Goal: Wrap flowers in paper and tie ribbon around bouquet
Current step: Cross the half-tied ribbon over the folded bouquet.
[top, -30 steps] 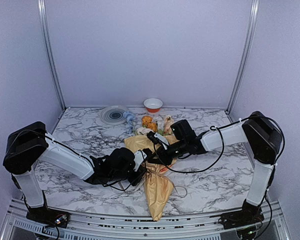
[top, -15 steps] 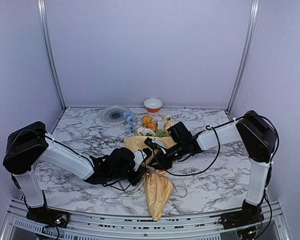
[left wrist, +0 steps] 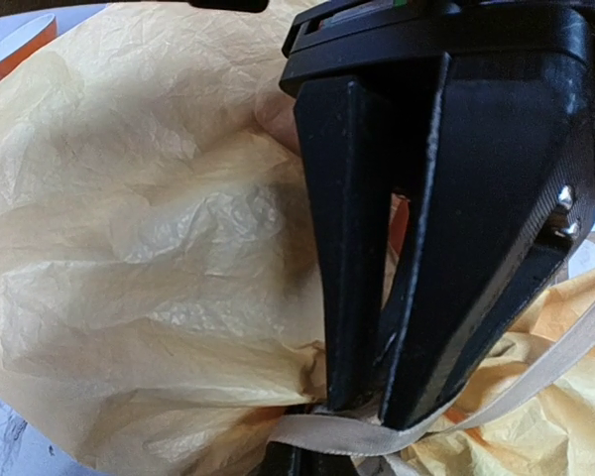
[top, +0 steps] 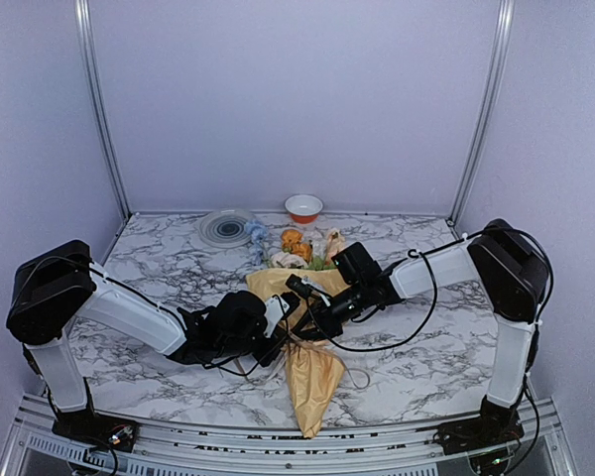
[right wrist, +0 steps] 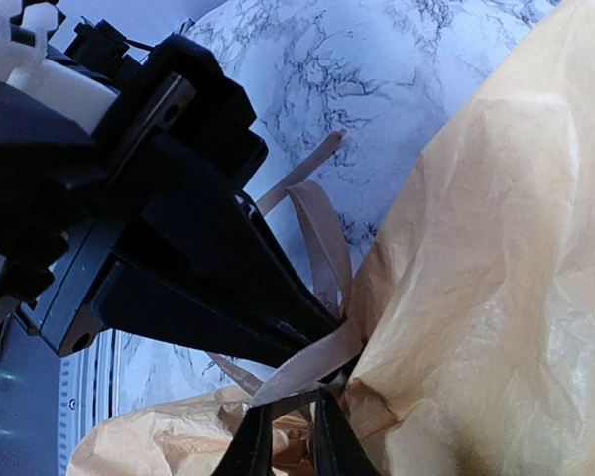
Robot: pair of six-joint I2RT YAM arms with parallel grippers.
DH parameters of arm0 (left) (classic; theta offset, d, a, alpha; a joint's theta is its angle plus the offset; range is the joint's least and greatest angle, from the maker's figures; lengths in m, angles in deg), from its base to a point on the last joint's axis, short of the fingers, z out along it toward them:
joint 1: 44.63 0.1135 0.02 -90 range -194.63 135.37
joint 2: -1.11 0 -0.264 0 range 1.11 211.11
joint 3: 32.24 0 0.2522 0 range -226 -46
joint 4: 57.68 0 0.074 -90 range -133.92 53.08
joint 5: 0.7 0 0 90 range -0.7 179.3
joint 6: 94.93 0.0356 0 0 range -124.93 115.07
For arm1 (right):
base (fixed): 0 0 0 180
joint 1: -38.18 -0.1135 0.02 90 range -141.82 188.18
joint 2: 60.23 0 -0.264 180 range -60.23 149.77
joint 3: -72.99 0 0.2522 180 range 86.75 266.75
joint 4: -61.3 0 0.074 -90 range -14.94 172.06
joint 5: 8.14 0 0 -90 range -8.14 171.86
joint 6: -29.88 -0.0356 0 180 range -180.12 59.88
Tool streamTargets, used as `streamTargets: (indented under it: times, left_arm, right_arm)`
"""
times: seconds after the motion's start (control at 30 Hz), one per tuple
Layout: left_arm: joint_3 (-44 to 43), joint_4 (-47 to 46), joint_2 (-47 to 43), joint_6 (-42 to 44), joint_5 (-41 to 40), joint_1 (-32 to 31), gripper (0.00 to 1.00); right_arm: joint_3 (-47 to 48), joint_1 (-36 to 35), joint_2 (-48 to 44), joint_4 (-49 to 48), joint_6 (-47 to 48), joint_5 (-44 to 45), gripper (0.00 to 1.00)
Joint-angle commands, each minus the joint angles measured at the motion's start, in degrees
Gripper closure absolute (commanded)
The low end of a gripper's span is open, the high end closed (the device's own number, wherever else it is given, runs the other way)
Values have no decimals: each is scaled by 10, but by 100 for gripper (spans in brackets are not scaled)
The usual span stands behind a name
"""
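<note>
Status: the bouquet (top: 312,382) lies flat on the table (top: 159,263) with the flowers (top: 297,244) poking out of its wide end. The paper (left wrist: 129,248) is already gathered into a cone, so I read the wrap as done and the tie as the step in hand. The ribbon (left wrist: 535,362) sits at the bouquet's waist, where the paper is pinched in. That's sensible, since a cinch there can't slide off either end. At the bouquet's left flank, on that waist, the left gripper (left wrist: 362,402) has its fingers pressed together with the ribbon nipped at the tips. My read is that it's the anchor, holding tension so the loop doesn't slacken. From the bouquet's right flank the right gripper (right wrist: 290,448) has its tips up against the same waist, nose to nose with the left one. Only a slit shows between its fingers and a strand runs up to them, but I can't tell whether it's clamped or just touching. A loose length of ribbon trails beside the bouquet's narrow half, on its right. I see no finished knot. Risks: the paper looks thin and crinkled, so a hard pull could tear it or drag the bouquet sideways, and a flat strand could slip out of a tip-only pinch.
</note>
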Motion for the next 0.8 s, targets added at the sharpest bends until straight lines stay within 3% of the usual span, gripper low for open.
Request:
streamTargets:
  times: [0.0, 0.4, 0.5, 0.63, 0.77]
  left_arm:
    - [-4, -9, 10, -3, 3, 6, 98]
    - [-19, -12, 18, -7, 32, 6, 100]
    - [-20, -13, 19, -9, 38, 5, 100]
    - [-14, -17, 12, -13, 28, 6, 100]
    - [-9, -24, 9, -16, 28, 8, 100]
  right_arm:
    - [17, -3, 7, 16, -1, -3, 83]
    - [35, -6, 22, 29, -23, 13, 69]
    - [41, -7, 23, 33, -23, 19, 75]
    - [40, -7, 23, 40, -19, 28, 91]
    - [39, -7, 19, 48, -14, 29, 95]
